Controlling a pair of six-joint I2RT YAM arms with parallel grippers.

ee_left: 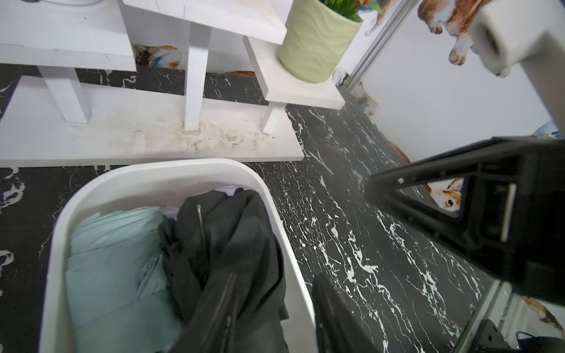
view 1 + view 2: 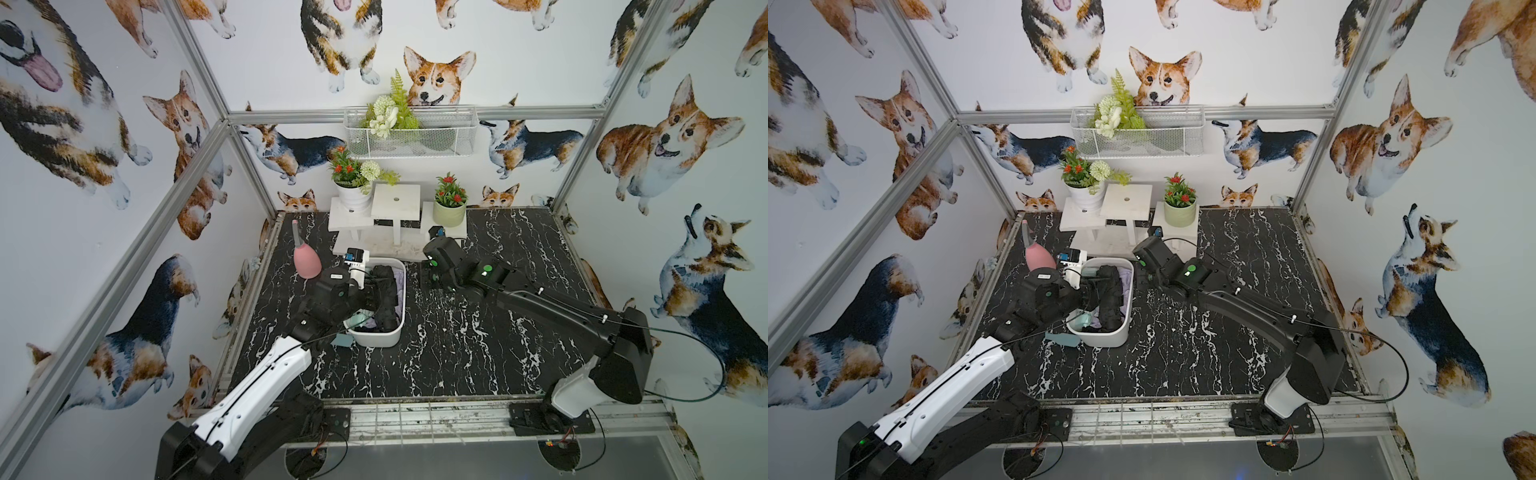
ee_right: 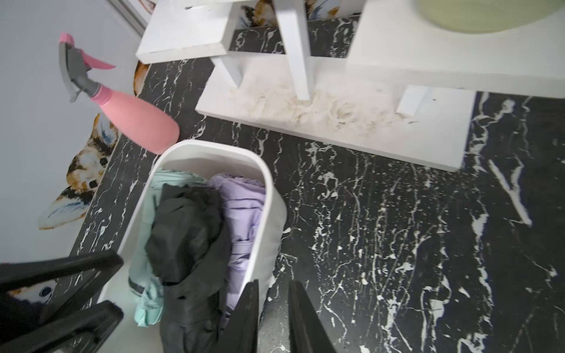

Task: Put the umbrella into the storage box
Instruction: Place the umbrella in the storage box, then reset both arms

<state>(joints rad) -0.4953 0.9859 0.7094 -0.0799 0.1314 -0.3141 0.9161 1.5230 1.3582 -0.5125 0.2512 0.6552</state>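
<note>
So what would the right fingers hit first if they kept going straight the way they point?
Most likely the wall of the storage box: the right gripper points down beside it, one finger over that wall, the other over the table. Depth is unclear, so it may touch the table instead.

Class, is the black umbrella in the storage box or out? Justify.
Inside: the black umbrella lies within the walls of the storage box, between a mint bundle and a lilac bundle.

The white storage box (image 2: 1100, 338) sits on the dark marbled surface (image 2: 1183, 353) with a black umbrella (image 2: 1111, 299) inside. The left end effector (image 2: 1092, 291) hangs over the box; the right end effector (image 2: 1144, 277) is just beside it.
</note>
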